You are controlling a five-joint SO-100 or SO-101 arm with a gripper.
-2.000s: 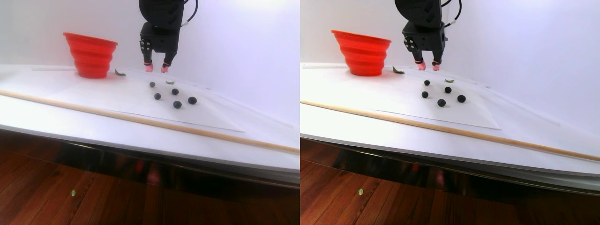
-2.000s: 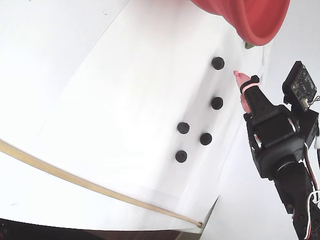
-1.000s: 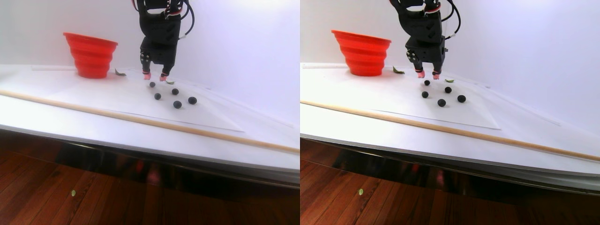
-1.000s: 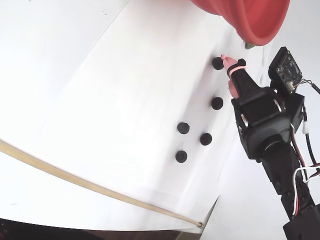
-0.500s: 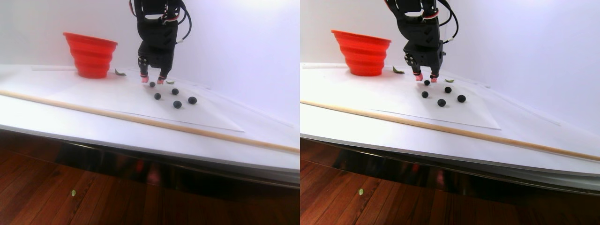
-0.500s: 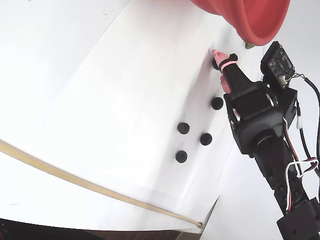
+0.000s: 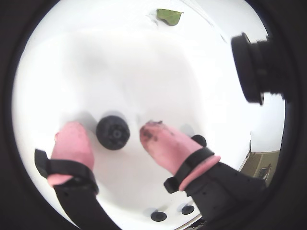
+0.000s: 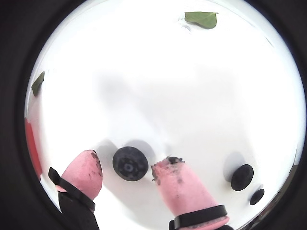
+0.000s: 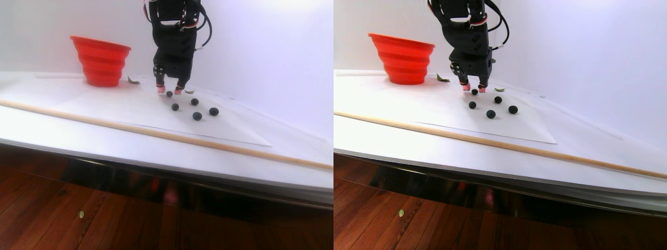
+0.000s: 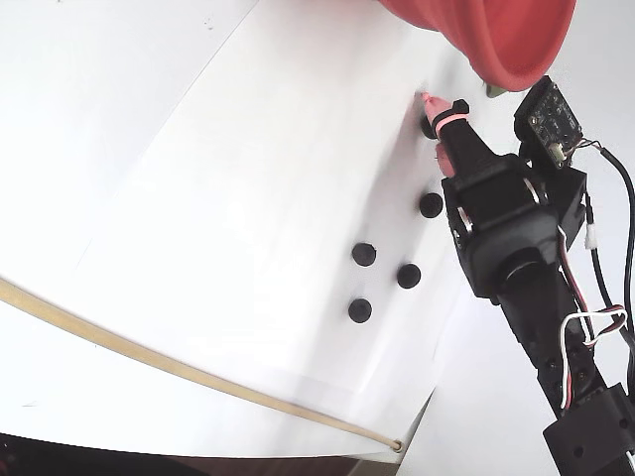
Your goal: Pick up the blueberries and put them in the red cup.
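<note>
**Hand straddles the berry nearest the cup**

One of the blueberries (image 7: 112,132) lies on the white paper sheet (image 10: 248,198) between the two pink fingertips (image 8: 180,184) of the hand (image 7: 115,141). The hand is spread, with a sliver of white showing on each side of the berry in both wrist views, so nothing is pinched. In the stereo pair view the tips reach down to about the paper's level around that berry (image 9: 169,94).

The red cup (image 9: 100,61) stands upright on the surface (image 9: 31,125), well apart from this berry and to its left in the stereo pair view; in the fixed view its rim (image 10: 496,59) sits just beyond the fingertips. The other four berries (image 10: 364,254) lie loosely spread on the same sheet, on the far side of the hand from the cup, none touching.

A green leaf (image 8: 201,19) lies beyond the berry, another near the cup's foot (image 9: 133,80). A long wooden rod (image 9: 156,134) crosses the surface toward its front edge, far from the cup, leaving a broad bare stretch of paper between rod and berries.
</note>
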